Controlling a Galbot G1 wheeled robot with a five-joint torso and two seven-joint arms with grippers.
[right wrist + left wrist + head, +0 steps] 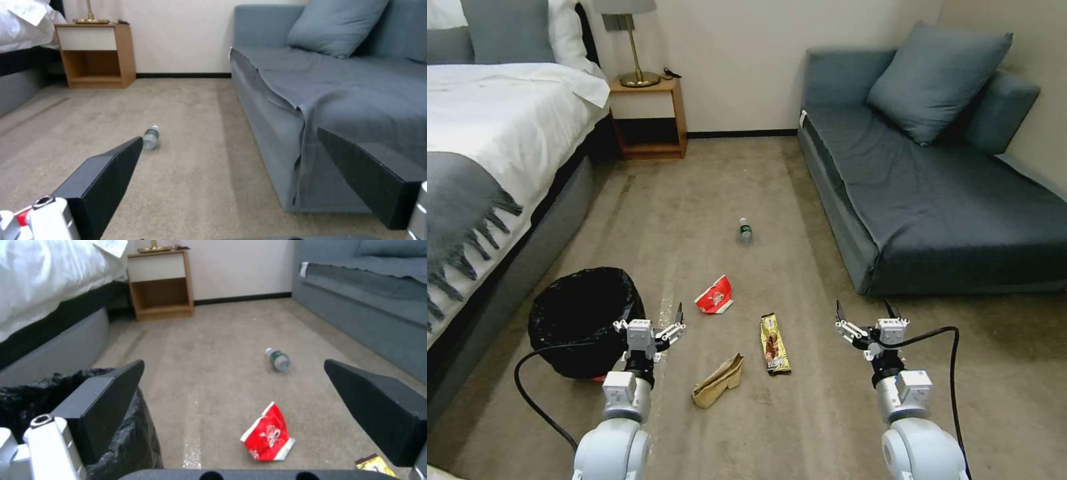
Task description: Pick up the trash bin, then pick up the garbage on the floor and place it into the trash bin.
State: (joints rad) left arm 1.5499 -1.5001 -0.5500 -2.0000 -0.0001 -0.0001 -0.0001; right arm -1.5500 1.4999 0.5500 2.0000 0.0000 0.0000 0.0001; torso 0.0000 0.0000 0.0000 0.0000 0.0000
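Trash bin [584,320]: stands upright on the floor [707,187] close against the bed [487,133], its black liner open upward, so litter can be dropped straight in once the bin is carried.
Left end effector [654,319]: fingers spread wide, holding nothing, just beside the bin's rim on the side away from the bed (the left wrist view shows one finger [104,403] over the liner's edge); judged to be lined up for taking the bin first, as the task orders.
Right end effector [865,313]: fingers wide apart and empty, held above bare carpet near the sofa [947,193]; judged to be waiting, free for the litter while the left deals with the bin.
Red-and-white wrapper [715,295]: crumpled on the carpet, nearest the bin of the four pieces.
Snack bar wrapper [774,344]: lying flat, between the two arms.
Paper bag [718,381]: crumpled, closest to the robot, just beside the snack bar wrapper.
Bottle [746,231]: on its side, well apart from the rest, farther out in the aisle (likely to roll if nudged).
Progress: nothing lifted yet; bin on the floor and all four pieces outside it.
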